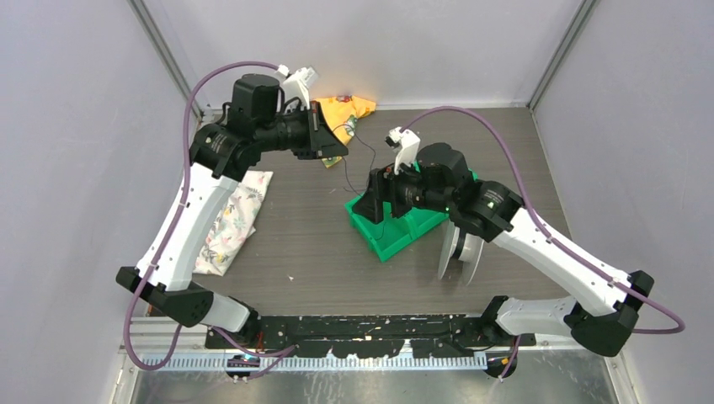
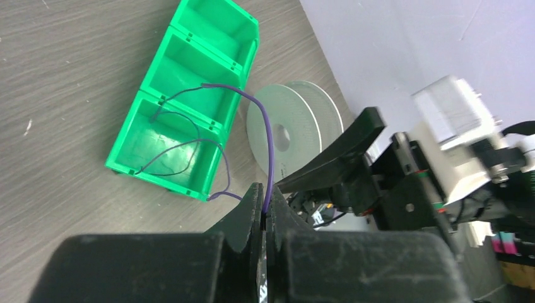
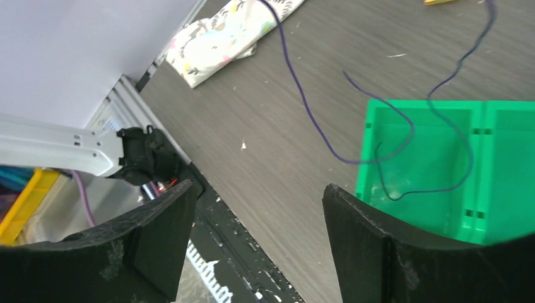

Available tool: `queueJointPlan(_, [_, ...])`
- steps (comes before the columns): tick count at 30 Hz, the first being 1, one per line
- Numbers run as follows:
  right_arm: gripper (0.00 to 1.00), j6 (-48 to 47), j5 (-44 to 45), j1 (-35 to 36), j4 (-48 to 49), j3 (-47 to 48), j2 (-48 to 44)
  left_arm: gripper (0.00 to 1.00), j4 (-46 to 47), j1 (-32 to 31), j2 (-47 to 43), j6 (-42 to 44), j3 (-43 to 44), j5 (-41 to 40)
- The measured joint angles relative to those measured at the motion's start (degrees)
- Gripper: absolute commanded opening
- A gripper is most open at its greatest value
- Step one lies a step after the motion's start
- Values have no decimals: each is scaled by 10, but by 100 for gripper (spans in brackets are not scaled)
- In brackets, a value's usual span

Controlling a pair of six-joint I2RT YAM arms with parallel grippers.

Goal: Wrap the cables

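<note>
Green plastic marks the middle of the table (image 1: 303, 252) from above: a bin (image 1: 396, 237) of three pockets. My right claw (image 1: 368, 207) hangs over its left end, and my left claw (image 1: 335, 156) sits off toward the far left, close to a yellow cloth (image 1: 347, 114). The cable (image 1: 346, 172), thread-thin and dark, droops from the left claw and runs toward the bin. A pale spool (image 1: 459, 252) stands on edge just beside the bin, and a flowered cloth (image 1: 229, 220) lies well to the left.

Through my left wrist, the left claw (image 2: 264, 203) is pinched tight on the cable (image 2: 270, 136). It climbs out in an arch and falls into the bin (image 2: 154, 180), lying in slack loops across the end pocket. The spool (image 2: 284, 136) behind shows a bare face; I can't make out any turns on it.

Through my right wrist, the right claw (image 3: 258, 189) gapes wide and holds nothing. Below it the cable (image 3: 301, 101) crosses the table and curls into the bin (image 3: 498, 214).

By my reckoning the wrapping has hardly begun. One stretch is gripped, nothing is coiled or tidied, and all the winding is left.
</note>
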Motion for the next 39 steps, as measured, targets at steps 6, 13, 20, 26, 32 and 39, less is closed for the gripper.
queueJointPlan(6, [87,7,-51,0,24,-8,30,1,0,21,0,-27,0,39])
queueJointPlan(13, [88,-10,-73,0,22,-8,65,1,1,31,0,-37,0,68])
queueJointPlan(20, [88,-23,-66,0,22,-8,77,1,6,36,0,-42,0,90])
queueJointPlan(26, [88,-28,-49,0,24,-16,77,1,12,38,0,-45,0,100])
queueJointPlan(32, [89,-29,-25,0,29,-30,77,1,17,39,0,-46,0,110])
queueJointPlan(39, [89,-28,-8,0,40,-30,74,1,26,39,0,-50,-12,115])
